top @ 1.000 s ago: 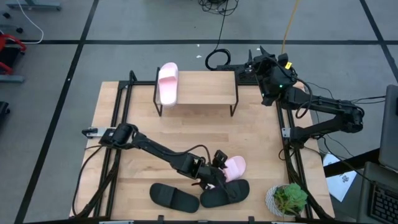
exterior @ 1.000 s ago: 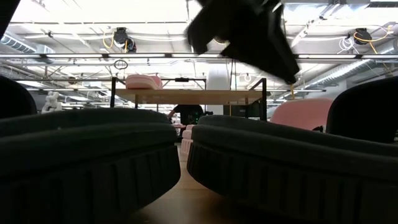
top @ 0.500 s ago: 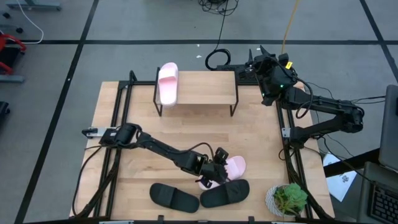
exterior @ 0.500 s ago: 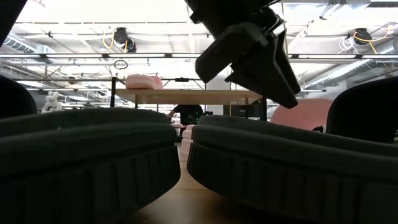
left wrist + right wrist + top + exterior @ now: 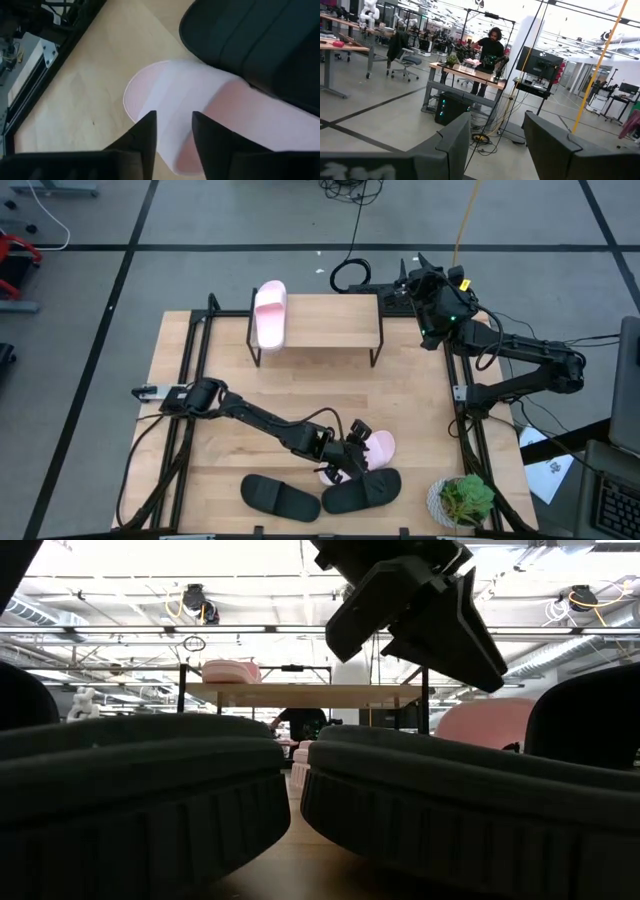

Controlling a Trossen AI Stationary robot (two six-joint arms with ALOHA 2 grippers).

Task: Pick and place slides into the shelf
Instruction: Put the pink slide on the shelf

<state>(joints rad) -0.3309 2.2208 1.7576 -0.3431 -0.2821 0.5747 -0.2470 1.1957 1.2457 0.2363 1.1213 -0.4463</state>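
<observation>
Two dark fingers of the left gripper [image 5: 172, 131] hang over a pink slide [image 5: 210, 115], and we see a gap between them. They stand on either side of the slide's strap, but we cannot tell if they squeeze it, so we cannot say that the slide is grasped. From above, the left gripper [image 5: 350, 453] is near the front edge of the table [image 5: 410, 410], right at this pink slide [image 5: 378, 445].

Just in front of the pink slide lie the two black slides. One black slide [image 5: 362, 491] touches the pink one or sits just beside it. The other black slide [image 5: 279, 496] lies to its left, and their tips meet. In the low view both black slides fill the front, one [image 5: 130, 790] on the left and one [image 5: 480, 810] on the right, with the left gripper [image 5: 420, 615] high above them.

The shelf [image 5: 330, 320] stands at the far side of the table. The other pink slide [image 5: 269, 314] lies on its left end.

The right gripper [image 5: 418, 278] waits past the far right corner of the table, well apart from the slides. Its fingers [image 5: 455, 140] are partly open with nothing between them. They point out at the room, where a person [image 5: 490, 50] stands at a desk far off.

A small green plant [image 5: 462, 500] sits at the front right corner.
</observation>
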